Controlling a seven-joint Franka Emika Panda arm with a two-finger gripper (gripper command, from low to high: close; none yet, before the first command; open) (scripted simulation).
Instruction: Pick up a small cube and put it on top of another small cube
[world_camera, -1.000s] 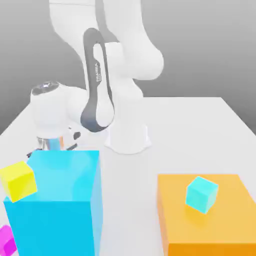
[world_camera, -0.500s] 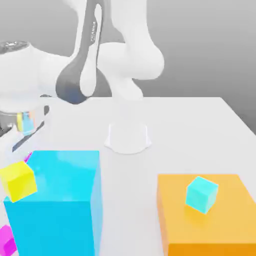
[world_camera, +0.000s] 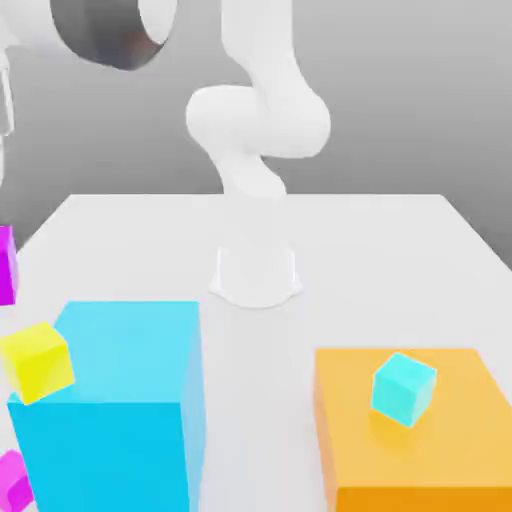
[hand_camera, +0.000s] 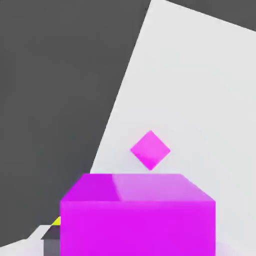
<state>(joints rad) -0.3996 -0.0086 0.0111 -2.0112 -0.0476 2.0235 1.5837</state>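
A small bright magenta cube (world_camera: 5, 268) hangs in the air at the exterior view's left edge, above the table's side. My gripper (world_camera: 4, 235) is shut on it, and the hand is mostly cut off by the frame. In the hand view this held cube (hand_camera: 137, 215) looms large and close. A second small magenta cube (world_camera: 12, 481) rests on the table at the exterior view's lower left, beside the cyan block. From the hand view it is a small diamond (hand_camera: 150, 150) on the white table, far below.
A big cyan block (world_camera: 110, 400) stands at the exterior view's left with a small yellow cube (world_camera: 38, 361) against its edge. An orange block (world_camera: 415, 440) at the right carries a small pale cyan cube (world_camera: 403, 388). The arm's white base (world_camera: 256, 275) stands mid-table.
The hand has risen from behind the cyan block and swung toward the exterior view's left, carrying the magenta cube up to the frame's edge.
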